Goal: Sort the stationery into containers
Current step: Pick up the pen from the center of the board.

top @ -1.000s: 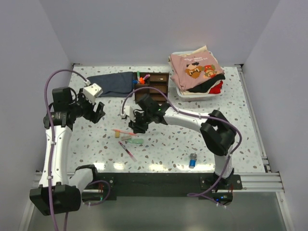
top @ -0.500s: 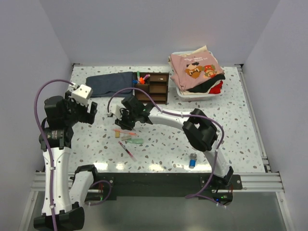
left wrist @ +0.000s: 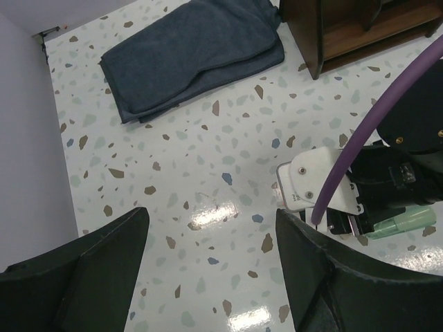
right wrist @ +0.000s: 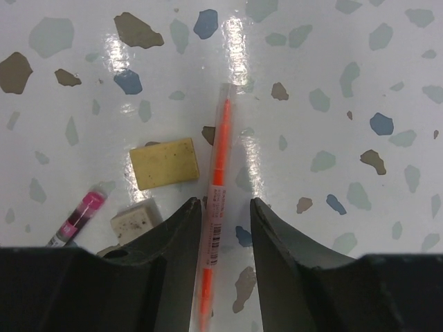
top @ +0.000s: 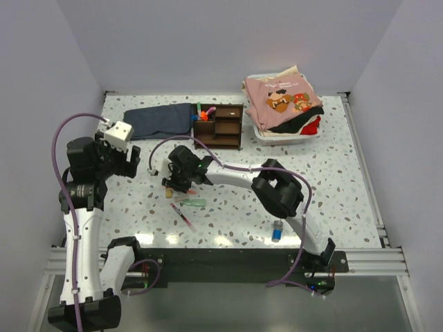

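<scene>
Between the parted fingers of the right gripper point(right wrist: 225, 203), a thin orange pen point(right wrist: 221, 145) is seen lying flat on the speckled white table point(right wrist: 346, 104). A gap is visible on either side of it, so nothing is clamped. Just left of those fingers a tan rectangular eraser point(right wrist: 165, 163) is set beside the pen, with an off-white block eraser point(right wrist: 135, 219) and a pink-capped pen point(right wrist: 76, 218) further left. The left gripper point(left wrist: 211, 263) is held wide apart over bare table, nothing between its jaws. A folded dark blue cloth point(left wrist: 194, 55) is seen ahead of it, and a dark brown wooden desk organiser point(left wrist: 360, 28) ahead to its right.
</scene>
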Motion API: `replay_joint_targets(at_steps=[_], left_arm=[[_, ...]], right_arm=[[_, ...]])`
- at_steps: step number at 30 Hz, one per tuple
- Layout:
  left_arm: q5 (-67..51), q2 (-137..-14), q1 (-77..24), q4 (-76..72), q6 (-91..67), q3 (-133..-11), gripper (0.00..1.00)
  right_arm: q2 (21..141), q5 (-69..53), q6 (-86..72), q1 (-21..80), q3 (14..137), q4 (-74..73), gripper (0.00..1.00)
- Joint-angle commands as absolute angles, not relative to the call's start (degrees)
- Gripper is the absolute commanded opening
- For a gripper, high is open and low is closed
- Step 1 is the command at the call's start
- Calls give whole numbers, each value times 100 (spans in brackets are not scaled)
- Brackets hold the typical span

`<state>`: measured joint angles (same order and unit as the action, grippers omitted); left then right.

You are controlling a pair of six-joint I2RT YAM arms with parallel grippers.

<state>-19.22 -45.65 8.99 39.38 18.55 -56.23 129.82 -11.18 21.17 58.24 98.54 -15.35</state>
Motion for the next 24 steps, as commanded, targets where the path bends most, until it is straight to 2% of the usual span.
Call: replay_joint_targets(at_steps=[1,5,8,11,12,18,20,23,24], left_arm=[[-1907,-4588,940,3569,1740,-5555,79],[-1942,-4676,940,3498,1740,-5546,79],[-1951,-4737,940,3463,1758,-5546,79],[-1960,-4807,940,3384,1767,-5537,79],[-1977,-4825,940,3340,1784,-5546,79],[-1978,-5062,940,3138,1758,-5704,79],[-2030,-5159,940,3050,1758,-5748,79],[-2153,-5317,932,2883,1705,-5792,79],[-2188,-5370,940,2805,1662,-5809,79]], right_arm=[[13139,-809,2039,5880,10160,-1362,39],[13446,-730,2048,5915,10405,-1555,37],[13631,-642,2048,5915,10573,-1740,22],[13650,-510,2074,5915,10547,-1793,2],[13615,-510,2092,5915,10547,-1863,0],[12773,-790,2049,5573,10880,-1943,0],[12499,-1611,1612,5152,11100,-1794,0],[12068,-2693,420,4493,11101,-821,0],[11963,-2890,56,4335,10900,18,0]])
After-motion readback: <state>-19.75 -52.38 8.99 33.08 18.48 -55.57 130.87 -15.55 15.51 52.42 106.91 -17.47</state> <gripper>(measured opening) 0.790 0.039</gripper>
